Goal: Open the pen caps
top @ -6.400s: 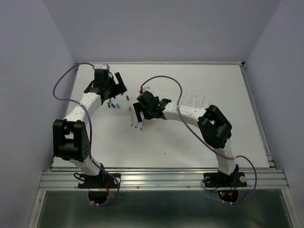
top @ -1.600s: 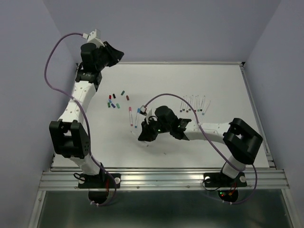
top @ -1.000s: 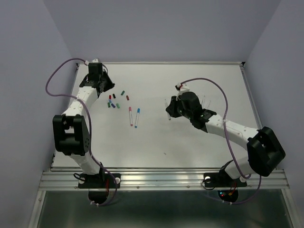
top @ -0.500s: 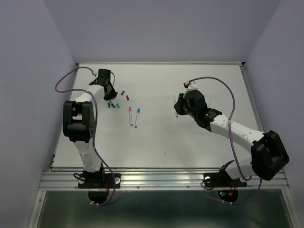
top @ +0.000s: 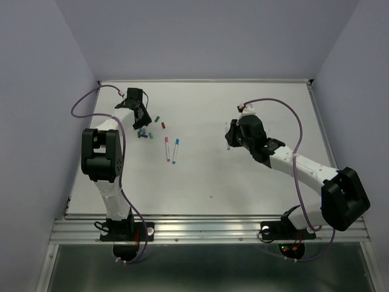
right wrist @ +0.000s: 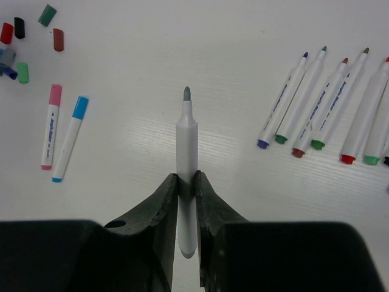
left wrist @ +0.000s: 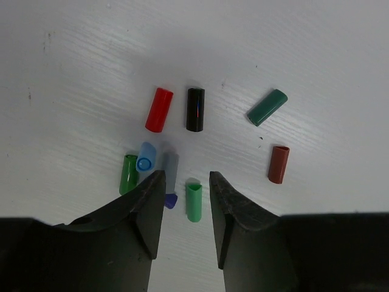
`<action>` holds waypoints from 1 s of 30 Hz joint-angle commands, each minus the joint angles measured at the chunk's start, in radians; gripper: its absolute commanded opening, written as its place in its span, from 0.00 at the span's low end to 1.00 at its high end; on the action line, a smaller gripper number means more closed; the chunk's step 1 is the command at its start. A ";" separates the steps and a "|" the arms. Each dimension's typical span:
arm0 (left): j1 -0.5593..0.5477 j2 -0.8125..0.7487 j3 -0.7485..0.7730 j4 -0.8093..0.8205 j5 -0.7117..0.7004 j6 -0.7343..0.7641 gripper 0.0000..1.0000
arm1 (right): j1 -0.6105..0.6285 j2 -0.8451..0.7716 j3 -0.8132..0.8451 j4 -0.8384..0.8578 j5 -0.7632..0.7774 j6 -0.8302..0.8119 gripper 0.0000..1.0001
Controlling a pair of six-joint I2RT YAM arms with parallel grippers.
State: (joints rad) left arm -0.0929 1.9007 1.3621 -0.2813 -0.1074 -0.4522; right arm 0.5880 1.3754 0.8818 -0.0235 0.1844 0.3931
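In the top view, the left gripper point(top: 142, 119) is seen low over a cluster of pen caps point(top: 146, 129) at about 10 o'clock on the table point(top: 200, 103), while the right gripper point(top: 229, 139) is found just to the 2 o'clock side of the table's middle. In the left wrist view, the fingers are held apart above the loose caps. From the gap between the fingers, a red cap point(left wrist: 159, 109) is seen at 11 o'clock, a black cap point(left wrist: 195, 109) at 12, a teal cap point(left wrist: 267, 107) at 1 and a brown cap point(left wrist: 279, 164) at 3. A dark green cap point(left wrist: 128, 174) and a blue cap point(left wrist: 146, 156) are bunched at 9 o'clock, and a light green cap point(left wrist: 194, 202) is framed within the gap. In the right wrist view, the fingers are clamped on the white barrel of an uncapped pen point(right wrist: 186, 143), its greyish tip pointed to 12 o'clock. A row of uncapped pens point(right wrist: 322, 103) is laid at 2 o'clock. A pink-capped pen point(right wrist: 48, 126) and a blue-capped pen point(right wrist: 70, 139) are laid side by side at 9 o'clock.
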 commanded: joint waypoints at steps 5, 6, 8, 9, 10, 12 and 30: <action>-0.008 -0.067 0.052 0.001 0.032 0.021 0.58 | -0.059 -0.021 0.019 -0.036 0.073 0.030 0.01; -0.008 -0.078 0.052 0.005 0.061 0.020 0.64 | -0.071 -0.019 0.019 -0.059 0.082 0.039 0.01; -0.014 -0.126 0.043 0.017 0.092 0.024 0.76 | -0.109 -0.019 0.017 -0.084 0.124 0.069 0.01; -0.018 -0.146 0.035 0.036 0.101 0.027 0.88 | -0.125 -0.016 0.016 -0.096 0.145 0.081 0.02; -0.025 -0.187 0.019 0.045 0.109 0.029 0.93 | -0.138 -0.016 0.013 -0.117 0.182 0.096 0.02; -0.030 -0.232 -0.001 0.070 0.146 0.036 0.96 | -0.187 -0.009 0.009 -0.139 0.207 0.107 0.02; -0.038 -0.451 -0.164 0.145 0.166 0.067 0.99 | -0.473 0.207 0.052 -0.132 0.265 0.078 0.09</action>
State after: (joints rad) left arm -0.1310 1.4448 1.2037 -0.1562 0.0460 -0.4076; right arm 0.1322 1.5467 0.8898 -0.1589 0.4129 0.4751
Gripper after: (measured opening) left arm 0.986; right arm 0.197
